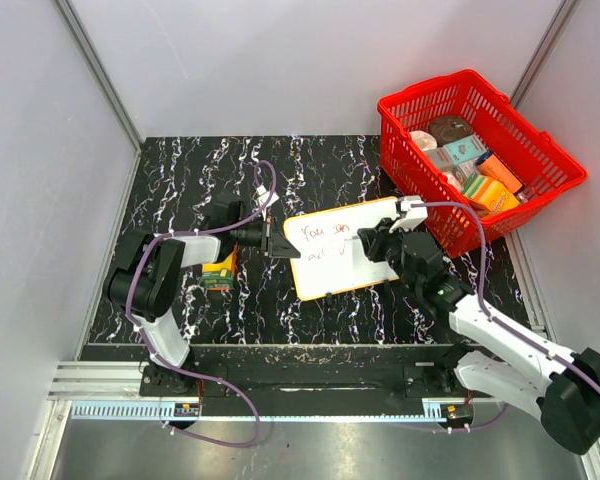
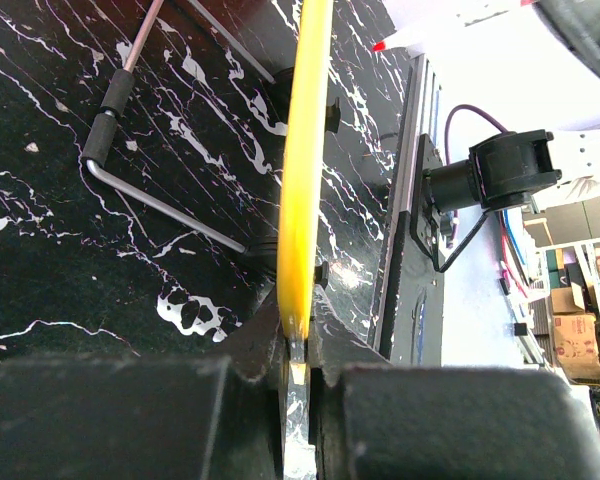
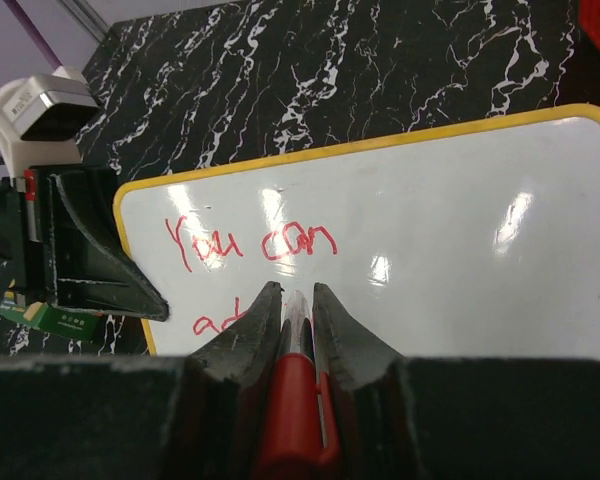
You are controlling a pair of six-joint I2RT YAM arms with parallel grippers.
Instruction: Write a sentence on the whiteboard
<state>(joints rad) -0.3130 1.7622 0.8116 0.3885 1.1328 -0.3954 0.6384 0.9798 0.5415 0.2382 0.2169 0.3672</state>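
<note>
The whiteboard (image 1: 345,250) with its orange-yellow rim stands tilted in the middle of the black marbled table. It fills the right wrist view (image 3: 430,250). Its rim shows edge-on in the left wrist view (image 2: 302,180). The red sentence (image 3: 250,245) reads "You can", with a second line beginning "ad" partly hidden by my fingers. My left gripper (image 1: 277,243) is shut on the board's left edge (image 2: 302,345). My right gripper (image 1: 375,245) is shut on a red marker (image 3: 298,400) with its tip at the board, over the second line.
A red basket (image 1: 477,150) full of groceries stands at the back right, just beyond the board. A small green and orange packet (image 1: 218,273) lies left of the board. A bent metal rod (image 2: 130,150) props up the board in the left wrist view.
</note>
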